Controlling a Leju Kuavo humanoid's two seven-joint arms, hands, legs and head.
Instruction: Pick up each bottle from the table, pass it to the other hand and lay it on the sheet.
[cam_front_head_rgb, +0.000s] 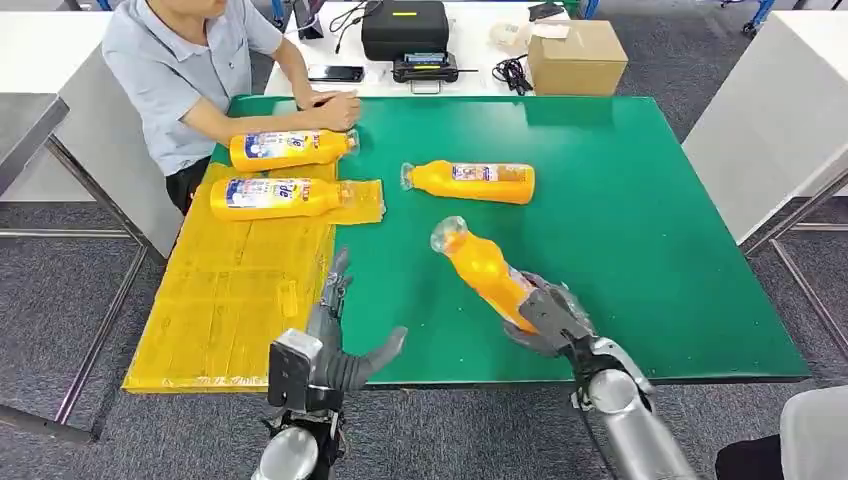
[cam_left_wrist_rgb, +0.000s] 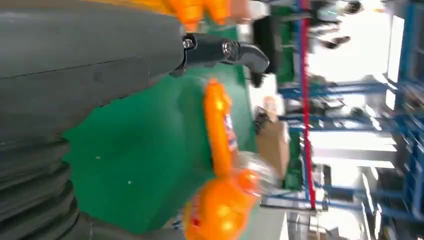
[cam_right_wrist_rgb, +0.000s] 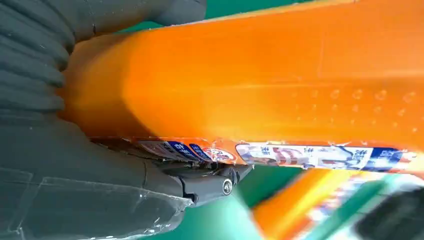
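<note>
- Your right hand (cam_front_head_rgb: 545, 318) has its fingers wrapped around the base of an orange bottle (cam_front_head_rgb: 484, 268), lifted and tilted above the green surface (cam_front_head_rgb: 640, 220) near its front edge, cap pointing toward the far edge.
- Your left hand (cam_front_head_rgb: 335, 345) is moving over the front edge beside the yellow sheet (cam_front_head_rgb: 230, 310), fingers spread, holding nothing.
- The bottle looks stiff, smooth, probably slippery; take the labelled middle with the left hand, not the narrow neck.
</note>
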